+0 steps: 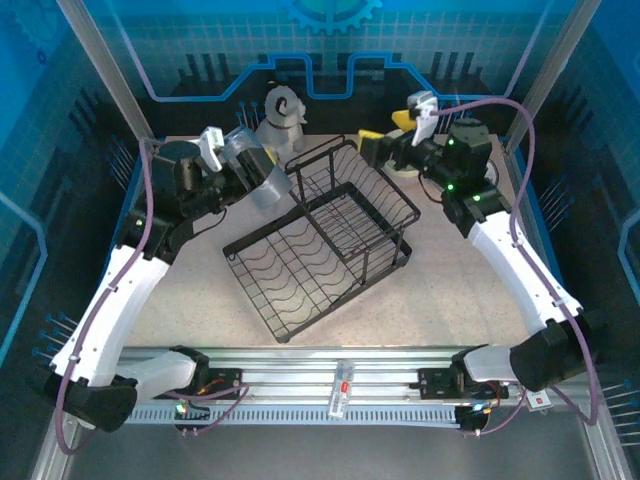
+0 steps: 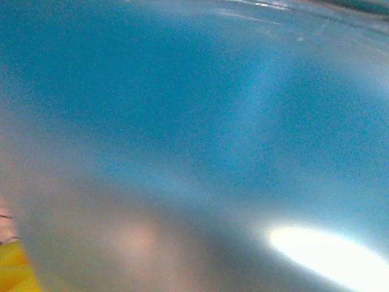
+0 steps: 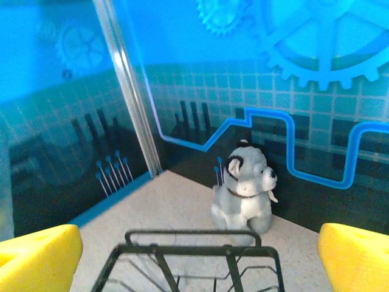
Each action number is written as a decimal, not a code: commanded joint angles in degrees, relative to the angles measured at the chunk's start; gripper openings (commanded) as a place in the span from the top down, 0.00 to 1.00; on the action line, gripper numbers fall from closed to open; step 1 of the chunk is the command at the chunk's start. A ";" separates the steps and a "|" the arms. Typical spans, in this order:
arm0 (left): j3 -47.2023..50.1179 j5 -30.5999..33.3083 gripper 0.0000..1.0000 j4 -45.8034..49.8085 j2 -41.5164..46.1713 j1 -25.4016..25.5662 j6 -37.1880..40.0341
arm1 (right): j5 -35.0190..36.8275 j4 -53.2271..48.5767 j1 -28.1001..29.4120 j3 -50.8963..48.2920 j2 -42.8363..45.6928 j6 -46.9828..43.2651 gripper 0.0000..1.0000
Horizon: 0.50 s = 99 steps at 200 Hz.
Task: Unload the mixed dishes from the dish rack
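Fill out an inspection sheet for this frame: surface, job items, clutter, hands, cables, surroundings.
Surface: speckled beige table, no spills seen.
Job's things: black dish rack in the centre, slots look empty; clear container tilted at its far left corner.
Clutter: dog figurine by the back wall; small clear item on the front rail.
Hands: left hand appears to grip the container; right hand open over the rack's far end.
Cables: purple cables along both arms, no snag seen.
Surroundings: blue patterned walls, metal frame post.
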<state>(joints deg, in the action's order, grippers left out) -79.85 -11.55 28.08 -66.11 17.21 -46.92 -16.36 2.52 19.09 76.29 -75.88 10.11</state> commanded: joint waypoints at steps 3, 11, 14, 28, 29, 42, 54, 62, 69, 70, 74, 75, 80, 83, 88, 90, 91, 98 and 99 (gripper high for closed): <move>-3.99 -8.97 0.41 -2.60 -2.31 -0.69 -9.48 | 4.48 -1.72 3.45 -2.61 4.49 -11.54 0.00; -4.83 -10.48 0.41 -3.29 -3.40 -0.69 -11.76 | 4.63 -1.24 4.77 -3.76 5.38 -12.99 0.00; -5.17 -10.97 0.41 -3.44 -3.70 -0.69 -12.42 | 4.73 -1.09 5.37 -4.16 5.65 -13.64 0.00; -6.09 -12.65 0.41 -5.40 -4.68 -0.63 -15.06 | 5.38 0.02 7.57 -5.99 6.97 -16.12 0.00; -6.14 -12.77 0.41 -5.62 -4.71 -0.62 -15.23 | 5.38 0.15 7.73 -6.12 7.06 -16.19 0.00; -6.02 -13.89 0.41 -8.13 -5.12 -0.62 -18.47 | 5.03 0.79 9.23 -7.00 7.88 -17.38 0.02; -6.36 -15.56 0.41 -9.55 -6.04 -0.60 -21.57 | 5.15 0.75 11.11 -7.29 8.26 -19.28 0.03; -6.16 -16.80 0.41 -11.38 -6.67 -0.52 -23.82 | 5.73 0.48 12.60 -7.30 8.37 -20.98 0.03; -5.87 -17.44 0.41 -12.78 -7.08 -0.15 -25.56 | 6.26 0.16 13.93 -7.09 8.29 -22.49 0.04; -5.85 -17.49 0.41 -12.96 -7.13 -0.11 -25.71 | 6.35 0.05 14.16 -7.06 8.29 -22.67 0.04; -5.76 -17.62 0.41 -13.53 -7.31 0.04 -26.31 | 6.63 -0.11 14.92 -6.91 8.22 -23.38 0.04; -5.75 -17.67 0.41 -13.68 -7.38 0.07 -26.39 | 6.66 -0.17 15.05 -6.89 8.21 -23.56 0.04; -5.92 -17.92 0.41 -14.07 -7.76 0.26 -26.98 | 6.85 -0.31 15.70 -6.73 8.12 -24.31 0.05; -5.97 -17.97 0.41 -14.28 -7.86 0.34 -27.18 | 6.94 -0.34 16.12 -6.64 8.05 -24.62 0.05; -6.13 -18.14 0.41 -14.53 -8.10 0.49 -27.26 | 7.11 -0.48 16.59 -6.47 7.99 -24.95 0.06; -6.22 -18.26 0.41 -14.54 -8.21 0.59 -27.33 | 7.13 -0.56 16.75 -6.39 7.95 -25.00 0.06; -6.29 -18.25 0.41 -14.54 -8.27 0.61 -27.34 | 7.13 -0.58 16.80 -6.36 7.90 -25.07 0.06; -6.60 -18.53 0.41 -14.71 -8.66 0.79 -27.35 | 7.05 -0.67 17.17 -6.09 7.74 -25.17 0.07; -6.66 -18.60 0.41 -14.71 -8.72 0.80 -27.40 | 7.05 -0.67 17.23 -6.03 7.71 -25.20 0.07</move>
<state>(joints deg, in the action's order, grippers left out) -83.59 -26.04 18.83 -73.82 17.34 -69.54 -10.92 1.63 34.52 69.43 -68.58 -10.46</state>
